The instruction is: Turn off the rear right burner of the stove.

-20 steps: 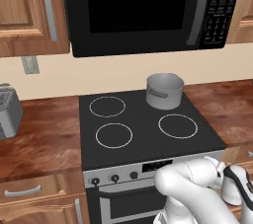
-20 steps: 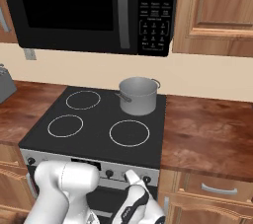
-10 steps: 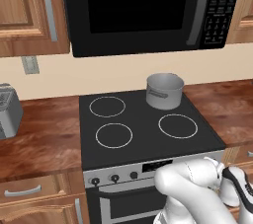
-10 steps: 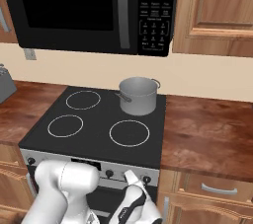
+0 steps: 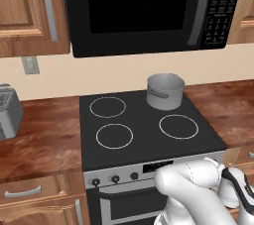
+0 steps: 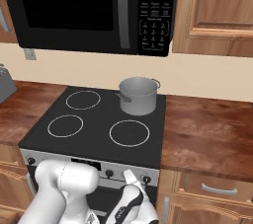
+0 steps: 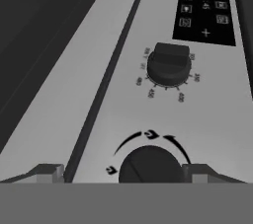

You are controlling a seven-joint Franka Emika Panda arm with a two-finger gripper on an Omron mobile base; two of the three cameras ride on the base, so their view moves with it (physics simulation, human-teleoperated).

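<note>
Your tool [image 7: 123,171] is sitting low against the silver front panel [image 7: 74,109] of the stove [image 5: 149,125], its two fingertips [image 7: 47,172] spread apart on either side of a black knob [image 7: 150,166] without yet pressing on it. You are probably holding the tips this way so that a squeeze will clamp the knob for a turn; curved arrows printed above it are marking the turning direction. A second knob [image 7: 169,64], ringed by small numbers, is standing further along the panel, and a dark display [image 7: 205,8] with white symbols is lying beyond that.

In the right base view, the wrist is pointing at the right end of the knob row [image 6: 143,178], below the glass top with its white rings. A grey pot [image 6: 138,94] is resting on the rear right ring, which is likely the burner in question. The wooden bench [image 6: 207,129] is flanking the stove, and a black microwave [image 5: 149,6] is hanging above it.

The lower half of the nearer knob is being hidden by the gripper's own grey body, so its pointer position is not readable. Whether this knob governs the rear right burner cannot be told.
</note>
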